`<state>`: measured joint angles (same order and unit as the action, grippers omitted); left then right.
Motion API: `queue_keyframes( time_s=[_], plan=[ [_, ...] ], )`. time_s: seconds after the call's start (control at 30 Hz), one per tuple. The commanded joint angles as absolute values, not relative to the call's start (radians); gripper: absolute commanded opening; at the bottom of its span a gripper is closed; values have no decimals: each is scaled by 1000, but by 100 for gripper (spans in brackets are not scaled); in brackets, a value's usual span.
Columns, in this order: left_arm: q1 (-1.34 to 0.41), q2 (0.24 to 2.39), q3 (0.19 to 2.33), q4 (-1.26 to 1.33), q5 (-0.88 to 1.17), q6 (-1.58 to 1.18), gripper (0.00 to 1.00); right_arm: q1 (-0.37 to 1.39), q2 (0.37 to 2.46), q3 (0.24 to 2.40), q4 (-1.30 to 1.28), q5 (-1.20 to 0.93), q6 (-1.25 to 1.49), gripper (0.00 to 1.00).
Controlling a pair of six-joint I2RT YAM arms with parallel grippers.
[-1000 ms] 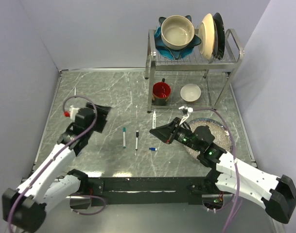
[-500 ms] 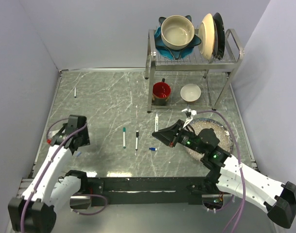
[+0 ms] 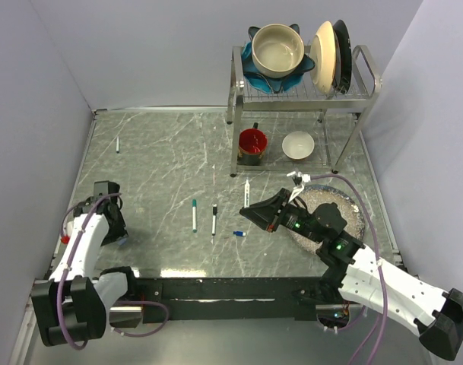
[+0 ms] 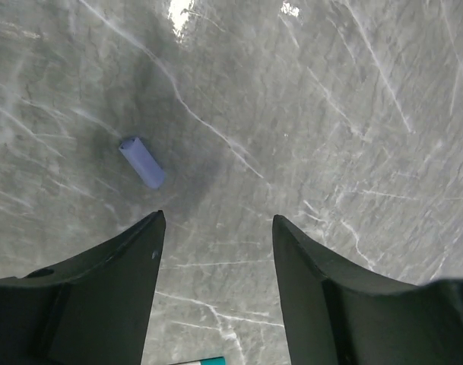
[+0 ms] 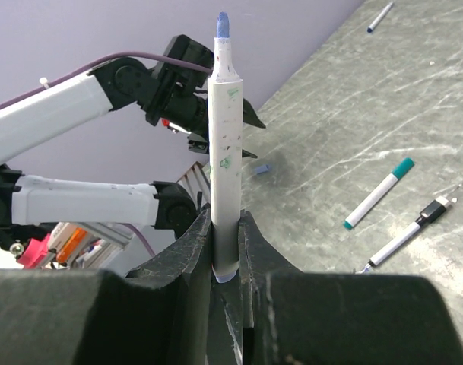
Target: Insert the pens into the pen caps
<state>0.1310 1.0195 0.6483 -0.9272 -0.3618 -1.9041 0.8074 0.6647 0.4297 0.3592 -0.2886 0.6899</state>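
**Left end effector (image 4: pixel 216 220): open above a loose blue cap**

- Left end effector: fingers apart, nothing between them, hovering low on the side of the surface (image 3: pixel 163 152) far from the dish rack (image 3: pixel 235 99).
- Blue cap (image 4: pixel 142 162): lying flat just ahead of the left finger, outside the gap, its long axis slanting across the wrist view. A grasp would likely need a small shift that way and a turn to close across its width.
- Right end effector (image 5: pixel 225 228): clamped on an uncapped pen (image 5: pixel 223 137) with its blue tip up, close in front of the rack and well apart from the cap. The left arm is much the nearer.
- Green-capped pen (image 3: pixel 194 214) and black-capped pen (image 3: pixel 214 219): side by side between the two arms.
- Room: bare marbled grey around the cap.
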Motion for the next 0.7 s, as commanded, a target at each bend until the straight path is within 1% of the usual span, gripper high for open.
queue_keyframes(
  time_s=[0.0, 0.17, 0.37, 0.67],
  plan=[
    [160, 977, 611, -939, -354, -1898, 62, 811, 678, 443, 384, -279, 686, 0],
    [178, 969, 542, -841, -336, -1885, 61, 810, 669, 439, 388, -267, 696, 0],
    [184, 1068, 583, -885, -353, -1881, 54, 811, 660, 442, 374, -245, 687, 0],
    [199, 1057, 522, -821, -390, -1890, 50, 810, 681, 445, 387, -268, 686, 0]
  ],
)
